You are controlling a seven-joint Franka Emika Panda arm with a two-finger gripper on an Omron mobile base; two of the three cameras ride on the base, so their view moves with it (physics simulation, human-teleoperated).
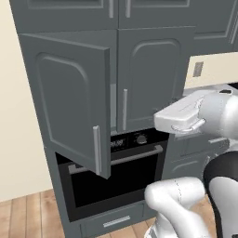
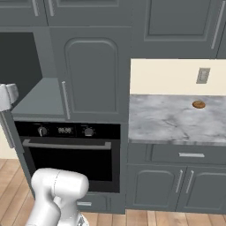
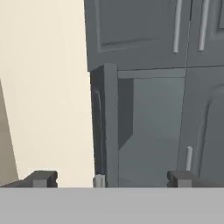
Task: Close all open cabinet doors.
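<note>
With its gripper (image 3: 109, 178) spread empty, pushing flat near the open cabinet door's (image 1: 69, 100) handle (image 1: 96, 149) edge looked best.

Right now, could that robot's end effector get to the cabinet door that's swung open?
Probably yes. The end effector, jaws wide open, faces the open cabinet door edge-on, and nothing stands between them.
</note>
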